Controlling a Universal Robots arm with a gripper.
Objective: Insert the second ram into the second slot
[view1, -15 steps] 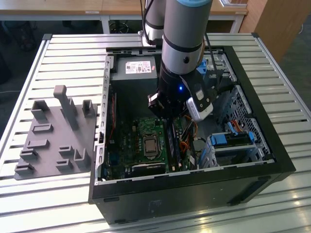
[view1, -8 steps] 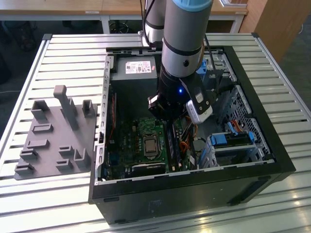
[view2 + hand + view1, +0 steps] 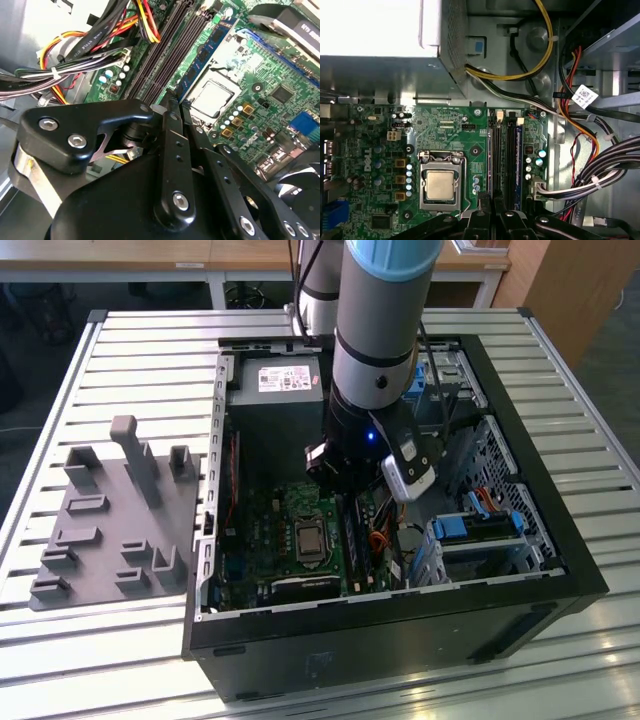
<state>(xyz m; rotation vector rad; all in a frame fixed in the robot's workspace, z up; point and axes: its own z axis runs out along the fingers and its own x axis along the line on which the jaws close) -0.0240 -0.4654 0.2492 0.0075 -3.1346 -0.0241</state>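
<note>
The second ram is a thin blue stick with dark chips on its face. In the second wrist view it stands on edge along the memory slots, on the side of the slot bank next to the processor socket. The end of the stick nearest the claw runs right up to the fingertips. The fingers are drawn together at their tips. I cannot tell whether they pinch the stick or only sit beside it, or whether the stick is fully seated.

In the first wrist view the claw hangs over the slot bank, with the socket on one side and a bundle of cables on the other.

In the exterior view the arm extends down into the open computer case, with the claw low over the motherboard. The power supply sits at the far end of the case. Light-blue drive brackets sit near, toward the exterior view's right. The case rests on a slatted worktop. A grey fixture plate with upright pegs lies just beside the case, on the exterior view's left.
</note>
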